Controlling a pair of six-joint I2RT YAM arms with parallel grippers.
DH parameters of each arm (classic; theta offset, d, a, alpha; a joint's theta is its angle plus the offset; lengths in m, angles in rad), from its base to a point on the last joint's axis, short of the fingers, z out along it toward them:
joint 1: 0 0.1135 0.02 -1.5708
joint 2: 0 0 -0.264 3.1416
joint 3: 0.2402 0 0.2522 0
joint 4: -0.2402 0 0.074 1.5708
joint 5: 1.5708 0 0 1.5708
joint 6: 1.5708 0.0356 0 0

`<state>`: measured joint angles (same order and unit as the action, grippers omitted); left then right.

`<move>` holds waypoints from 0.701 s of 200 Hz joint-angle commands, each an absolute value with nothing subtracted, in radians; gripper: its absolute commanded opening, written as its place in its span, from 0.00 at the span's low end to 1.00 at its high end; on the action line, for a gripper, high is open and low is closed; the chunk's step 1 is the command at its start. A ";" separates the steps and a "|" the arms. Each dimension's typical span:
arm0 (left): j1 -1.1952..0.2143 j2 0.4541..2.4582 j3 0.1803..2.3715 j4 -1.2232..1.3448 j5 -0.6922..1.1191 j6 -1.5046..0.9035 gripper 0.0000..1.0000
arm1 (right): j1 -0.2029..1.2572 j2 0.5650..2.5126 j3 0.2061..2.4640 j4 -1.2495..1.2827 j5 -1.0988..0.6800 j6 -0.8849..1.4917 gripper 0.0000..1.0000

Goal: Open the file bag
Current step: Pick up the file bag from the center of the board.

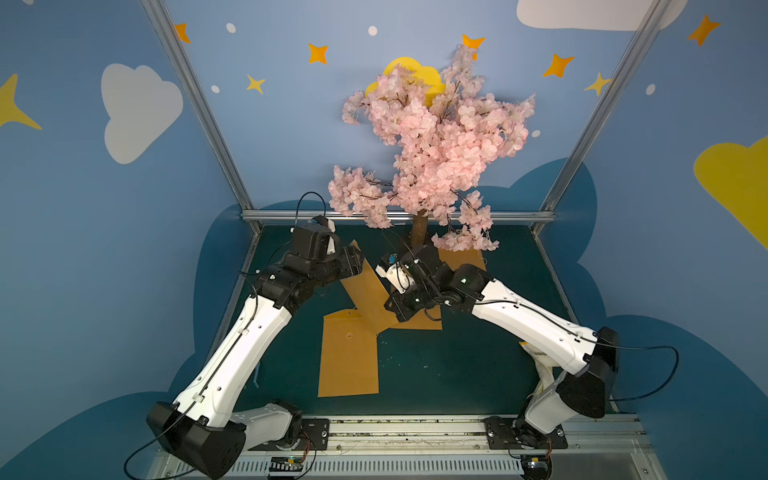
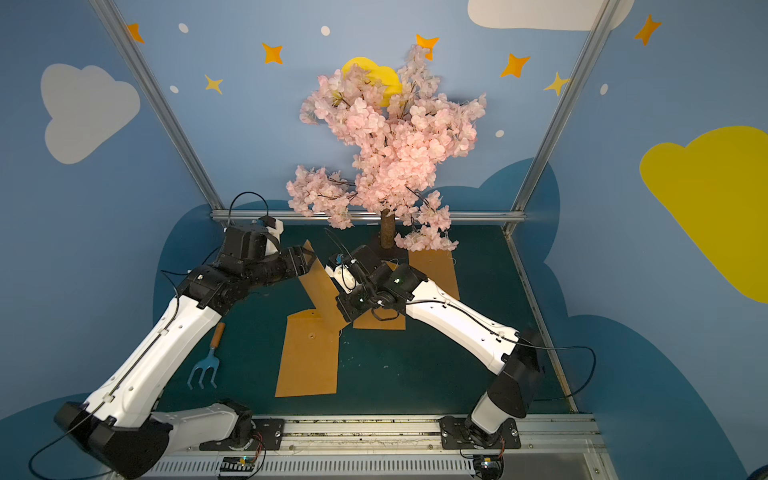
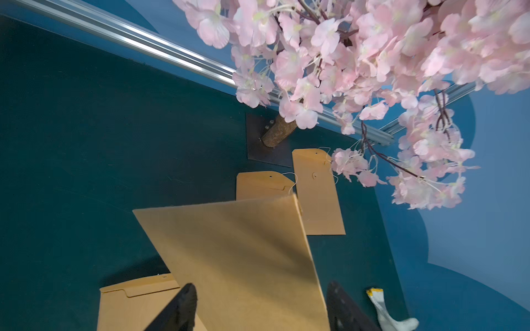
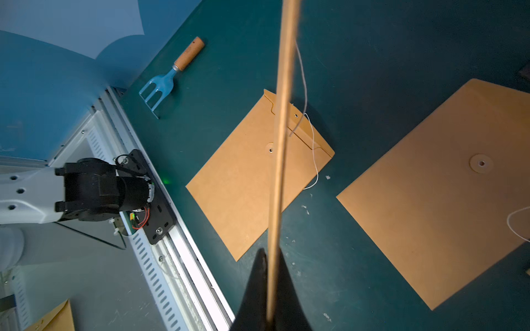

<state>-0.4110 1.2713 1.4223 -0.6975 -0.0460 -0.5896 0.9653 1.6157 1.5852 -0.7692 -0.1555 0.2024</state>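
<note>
Left pincer (image 3: pixel 261 285) gapes; right pincer (image 4: pixel 271 253) is clamped.

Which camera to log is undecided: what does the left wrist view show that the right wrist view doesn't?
Only left wrist: the pink blossom tree, the broad face of the held file bag, and the left gripper open around it. Only right wrist: a blue garden fork and the right gripper shut on the bag, edge-on. Both: that bag and spare file bags flat on the teal table.

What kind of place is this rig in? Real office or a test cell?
Likely a staged robot test cell, not an office: cartoon-painted walls, aluminium framing, a fake blossom tree bolted to the green tabletop, with a file bag held aloft.
</note>
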 commanded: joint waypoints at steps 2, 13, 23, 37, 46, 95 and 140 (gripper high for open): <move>-0.448 1.307 1.495 -0.784 -0.188 -0.570 0.71 | 0.985 1.643 1.643 -0.810 -0.062 0.186 0.00; -0.455 1.328 1.524 -0.802 -0.203 -0.570 0.69 | 0.995 1.649 1.660 -0.825 -0.037 0.181 0.00; -0.461 1.349 1.546 -0.818 -0.209 -0.572 0.69 | 1.000 1.651 1.670 -0.828 -0.023 0.178 0.00; -0.463 1.373 1.560 -0.829 -0.205 -0.580 0.66 | 1.009 1.654 1.684 -0.835 0.000 0.174 0.00; -0.464 1.382 1.560 -0.833 -0.206 -0.590 0.63 | 1.017 1.658 1.697 -0.847 0.029 0.169 0.00; -0.465 1.423 1.593 -0.845 -0.219 -0.626 0.56 | 1.059 1.708 1.753 -0.896 0.139 0.149 0.00; -0.466 1.446 1.606 -0.851 -0.217 -0.646 0.40 | 1.095 1.759 1.830 -0.948 0.239 0.145 0.00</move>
<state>-0.4606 1.4391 1.5791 -0.8333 -0.2100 -0.6304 1.0725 1.7416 1.7805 -0.9138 0.1638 0.1574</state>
